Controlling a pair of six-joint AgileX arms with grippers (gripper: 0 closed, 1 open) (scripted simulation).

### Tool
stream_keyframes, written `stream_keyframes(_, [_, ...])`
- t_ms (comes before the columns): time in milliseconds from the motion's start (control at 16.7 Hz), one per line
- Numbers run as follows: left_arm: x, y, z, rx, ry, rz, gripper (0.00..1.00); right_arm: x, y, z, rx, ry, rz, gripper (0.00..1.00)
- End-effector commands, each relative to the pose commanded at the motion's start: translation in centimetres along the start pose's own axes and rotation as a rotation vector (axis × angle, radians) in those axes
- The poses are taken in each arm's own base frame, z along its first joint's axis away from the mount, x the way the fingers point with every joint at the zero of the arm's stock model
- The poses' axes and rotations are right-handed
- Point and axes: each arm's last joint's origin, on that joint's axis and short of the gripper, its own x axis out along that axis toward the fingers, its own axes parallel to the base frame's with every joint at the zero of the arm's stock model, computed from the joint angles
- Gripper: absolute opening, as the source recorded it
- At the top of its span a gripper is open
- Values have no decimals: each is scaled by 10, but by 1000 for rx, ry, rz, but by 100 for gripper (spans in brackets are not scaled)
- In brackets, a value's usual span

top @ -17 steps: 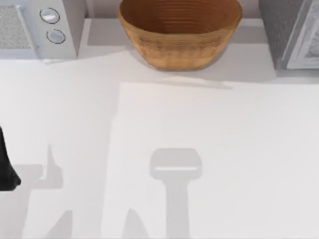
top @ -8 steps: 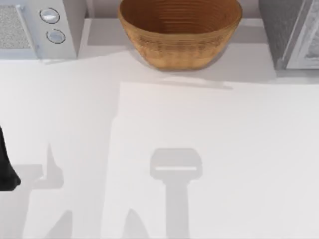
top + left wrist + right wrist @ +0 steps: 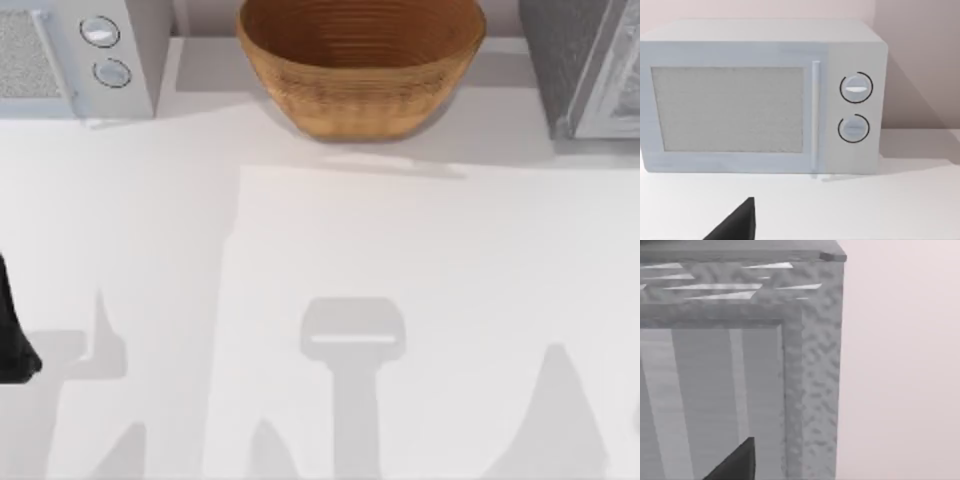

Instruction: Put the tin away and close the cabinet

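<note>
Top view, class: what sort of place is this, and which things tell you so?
Probably a kitchen counter: a microwave at the back left, a wicker basket in the middle, and a grey cabinet at the back right.

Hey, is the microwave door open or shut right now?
Shut. In the left wrist view the microwave door lies flush with the front panel, its handle upright beside the two dials, with no gap showing.

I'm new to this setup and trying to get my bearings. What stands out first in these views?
A big wicker basket sits at the back middle of the white table. A pale microwave with two round dials stands in the back left corner, faced by the left wrist camera. A grey textured cabinet stands at the back right, seen close by the right wrist camera.
</note>
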Motion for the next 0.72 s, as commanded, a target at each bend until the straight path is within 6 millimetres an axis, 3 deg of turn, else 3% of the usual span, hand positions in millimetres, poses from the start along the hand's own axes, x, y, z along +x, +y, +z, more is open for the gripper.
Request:
stream_keyframes(180, [0,0,0,0,0,0,100,-10,17,54,0,0,0,100])
stream_keyframes(360, [0,0,0,0,0,0,100,-23,39,94,1,0,0,100])
stream_keyframes(540, [0,0,0,0,0,0,100,-32,56,118,0,0,0,100])
stream_keyframes(720, [0,0,0,0,0,0,100,-35,60,123,-1,-1,0,100])
